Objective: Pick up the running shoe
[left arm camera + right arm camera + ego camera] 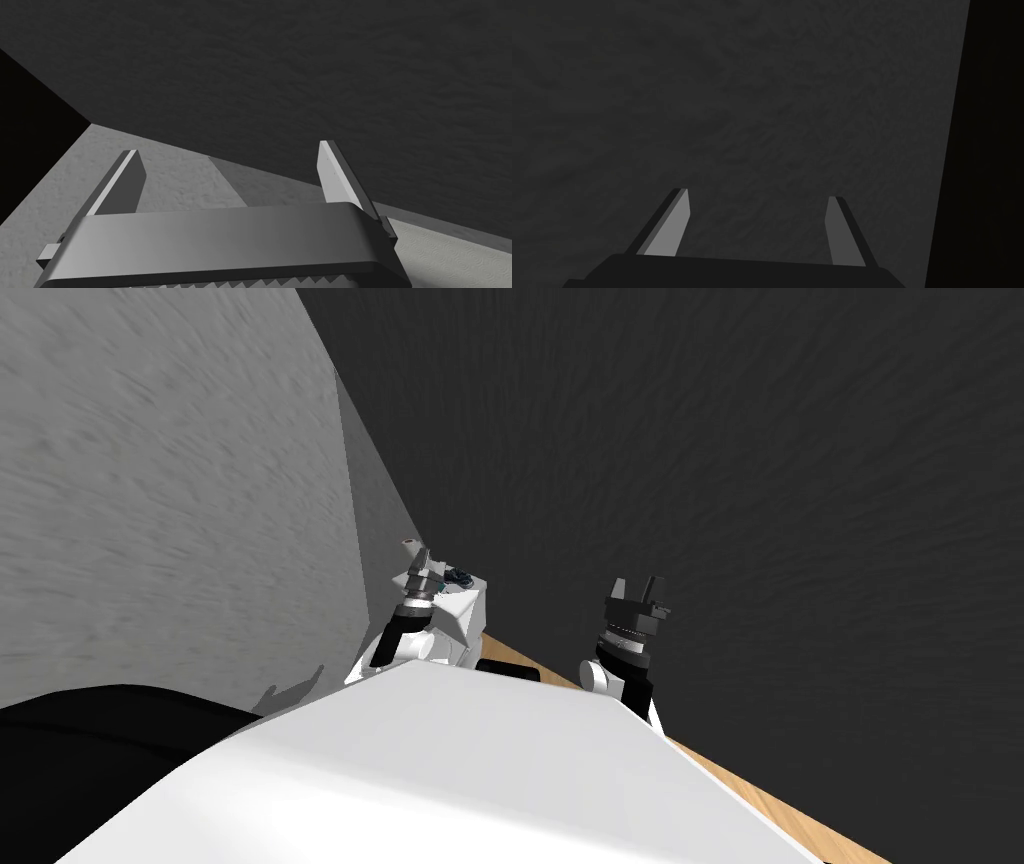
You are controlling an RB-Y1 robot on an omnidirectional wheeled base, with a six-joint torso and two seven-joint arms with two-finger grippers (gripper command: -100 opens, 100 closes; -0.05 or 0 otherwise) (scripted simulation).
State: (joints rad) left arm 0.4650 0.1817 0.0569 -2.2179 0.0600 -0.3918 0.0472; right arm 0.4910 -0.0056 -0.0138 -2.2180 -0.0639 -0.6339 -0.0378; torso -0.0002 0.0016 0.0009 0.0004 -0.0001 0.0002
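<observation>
The left claw (416, 553) is hanging just beside a white boxy piece of furniture (472, 613) that is standing in the corner where a light grey textured wall (170, 488) is meeting a dark grey textured wall (700, 438). A small dark running shoe with bluish patches (460, 578) is lying on the top of that furniture, close to its far edge and just beside the left claw. It is too small in the head view to tell which way it is pointing, or whether the claw is touching it. In the left wrist view the two light grey blade-like fingers (127, 180) are standing wide apart with nothing between them, and they are pointing at the seam between the two walls.

The right claw (635, 586) is hanging well apart from the shoe, out in front of the dark wall. Its own fingers (672, 225) are also standing wide apart and are holding nothing. A strip of light wooden floor (770, 803) is running along the foot of the dark wall. A black area (80, 738) is showing below the light grey wall.
</observation>
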